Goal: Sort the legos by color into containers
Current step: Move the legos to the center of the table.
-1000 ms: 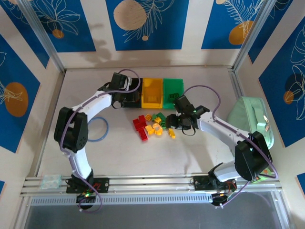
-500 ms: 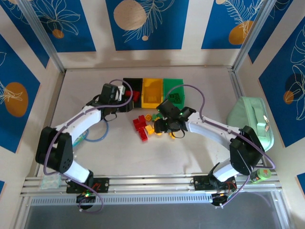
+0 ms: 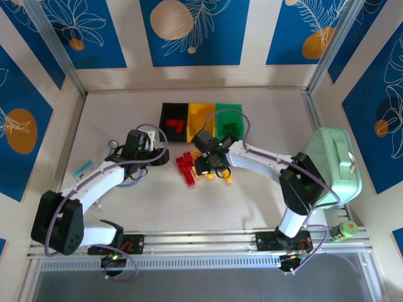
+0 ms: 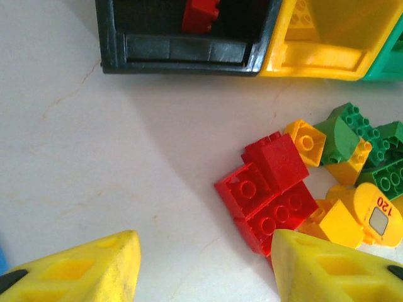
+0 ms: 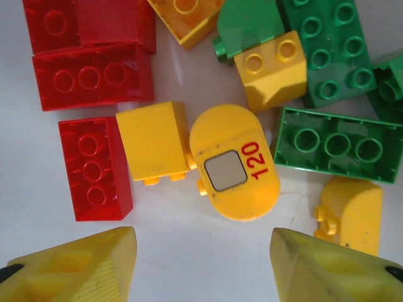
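Legos [image 3: 200, 165]: loose heap of red, yellow and green on the surface [image 3: 252, 207], at 6 o'clock of the bins [image 3: 201, 113]. Right fingers [image 5: 82, 267] spread, empty, poised over the yellow rounded brick [image 5: 234, 162] — best lowered square, clear of neighbours. Left fingers [image 4: 88, 270] spread, empty — 9 o'clock of heap.

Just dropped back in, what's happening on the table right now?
Both arms are working the mixed lego pile in front of the row of bins. The right gripper hangs just above the pile, jaws open and empty, roughly lined up on the yellow rounded piece marked 120. The left gripper hovers over bare table left of the red bricks, jaws open and empty too. A red brick already sits in the black bin; most pieces are unsorted.
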`<act>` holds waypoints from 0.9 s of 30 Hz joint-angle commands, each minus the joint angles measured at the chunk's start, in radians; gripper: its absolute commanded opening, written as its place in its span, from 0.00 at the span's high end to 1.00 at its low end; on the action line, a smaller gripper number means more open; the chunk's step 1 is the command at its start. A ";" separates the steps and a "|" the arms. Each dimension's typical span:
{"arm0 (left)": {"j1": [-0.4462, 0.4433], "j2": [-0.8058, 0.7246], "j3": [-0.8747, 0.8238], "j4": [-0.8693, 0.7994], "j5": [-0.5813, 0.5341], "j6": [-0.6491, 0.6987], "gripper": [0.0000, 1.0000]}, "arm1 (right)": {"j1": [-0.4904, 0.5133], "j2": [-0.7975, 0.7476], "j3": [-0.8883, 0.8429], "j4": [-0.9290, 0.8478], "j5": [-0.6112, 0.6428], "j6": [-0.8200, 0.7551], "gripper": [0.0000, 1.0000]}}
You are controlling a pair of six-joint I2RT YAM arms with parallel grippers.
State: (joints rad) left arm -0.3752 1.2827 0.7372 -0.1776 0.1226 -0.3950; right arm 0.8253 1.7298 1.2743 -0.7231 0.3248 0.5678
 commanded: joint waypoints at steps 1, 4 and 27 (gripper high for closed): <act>0.009 -0.042 -0.042 0.026 0.001 -0.015 0.44 | -0.015 0.065 0.061 -0.066 -0.020 -0.049 0.41; 0.008 -0.064 -0.073 0.022 -0.006 -0.010 0.44 | -0.011 0.113 0.111 -0.088 -0.030 -0.073 0.40; 0.009 -0.144 -0.152 0.008 -0.041 -0.019 0.44 | 0.015 0.333 0.338 -0.134 -0.056 -0.108 0.47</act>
State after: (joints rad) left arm -0.3752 1.1648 0.6014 -0.1642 0.0959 -0.3954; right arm 0.8322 2.0464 1.5822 -0.8284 0.2989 0.4709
